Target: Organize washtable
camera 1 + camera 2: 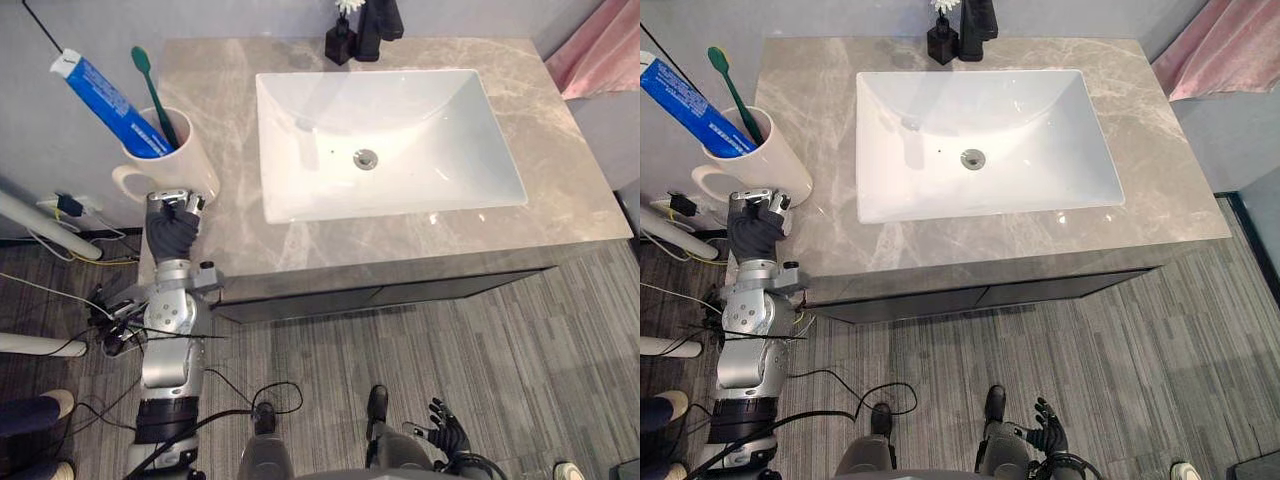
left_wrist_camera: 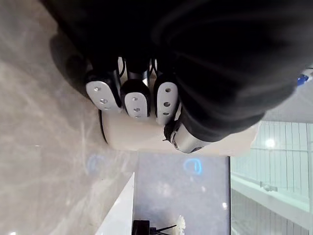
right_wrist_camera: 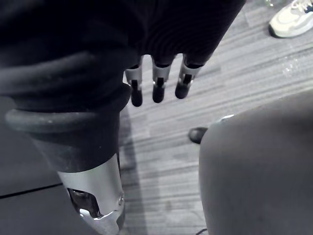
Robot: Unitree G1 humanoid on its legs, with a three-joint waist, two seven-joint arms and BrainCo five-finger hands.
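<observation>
Left hand (image 1: 172,225) sits just short of the mug (image 1: 195,160), fingers curled in, gripping nothing. Mug stands upright, off to the left. Right hand (image 1: 445,428) hangs slack, far from the mug.

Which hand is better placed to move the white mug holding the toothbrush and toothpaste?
Left. The left hand is at the mug on the counter; the right hand hangs low over the floor.

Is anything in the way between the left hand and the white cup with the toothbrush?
Nothing visible. The left hand is already right up at the cup, near the left edge of the counter.
</observation>
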